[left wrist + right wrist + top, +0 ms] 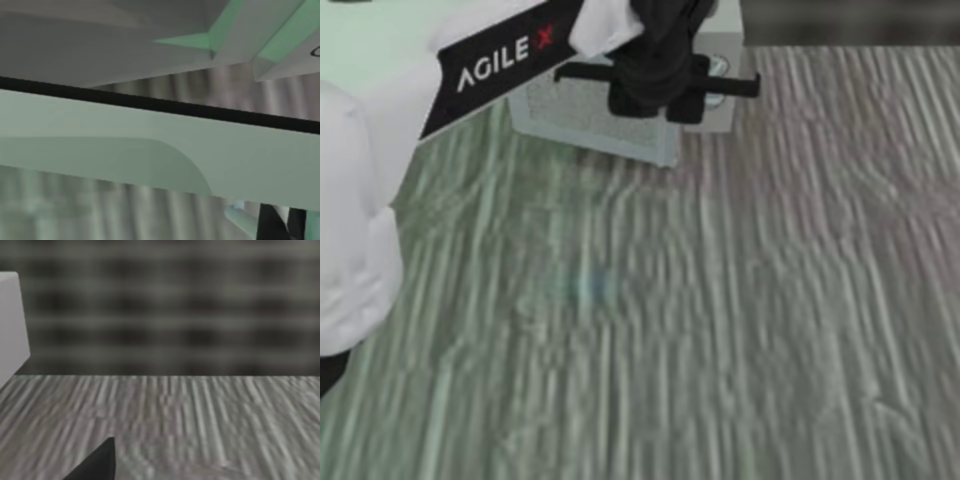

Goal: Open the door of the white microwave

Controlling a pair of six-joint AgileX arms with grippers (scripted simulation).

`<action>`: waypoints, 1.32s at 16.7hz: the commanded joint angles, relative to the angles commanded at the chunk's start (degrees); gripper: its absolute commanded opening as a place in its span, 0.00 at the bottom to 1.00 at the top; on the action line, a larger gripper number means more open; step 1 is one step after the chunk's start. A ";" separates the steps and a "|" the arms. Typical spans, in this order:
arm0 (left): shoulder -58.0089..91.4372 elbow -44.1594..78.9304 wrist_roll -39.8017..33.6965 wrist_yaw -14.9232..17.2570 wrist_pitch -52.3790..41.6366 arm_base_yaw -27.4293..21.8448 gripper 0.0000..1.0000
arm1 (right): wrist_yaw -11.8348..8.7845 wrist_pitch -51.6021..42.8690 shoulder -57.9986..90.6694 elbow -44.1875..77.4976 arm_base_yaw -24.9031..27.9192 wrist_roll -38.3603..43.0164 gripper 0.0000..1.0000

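Left pincer (pixel 660 85) reaches over white microwave (pixel 620 125) (door (pixel 585 115) side).

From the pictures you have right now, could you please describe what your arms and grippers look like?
My left arm has rounded, glossy white shells and a black band with "AGILEX" in white letters and a red X. Its wrist end and left gripper are black and blocky, with a thin black crossbar, over the white microwave. Of my right gripper, only a dark, pointed tip shows in the right wrist view.

The grey streaked table (pixel 720 320) bears the white microwave (pixel 705 125) at its far edge.
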 joint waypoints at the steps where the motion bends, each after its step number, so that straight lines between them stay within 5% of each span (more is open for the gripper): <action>1: 0.00 0.00 0.00 0.00 0.00 0.00 0.00 | 0.00 0.00 0.00 0.00 0.00 0.00 1.00; 22: -1.29 -2.50 1.38 0.76 1.19 -0.04 0.00 | 0.00 0.00 0.00 0.00 0.00 0.00 1.00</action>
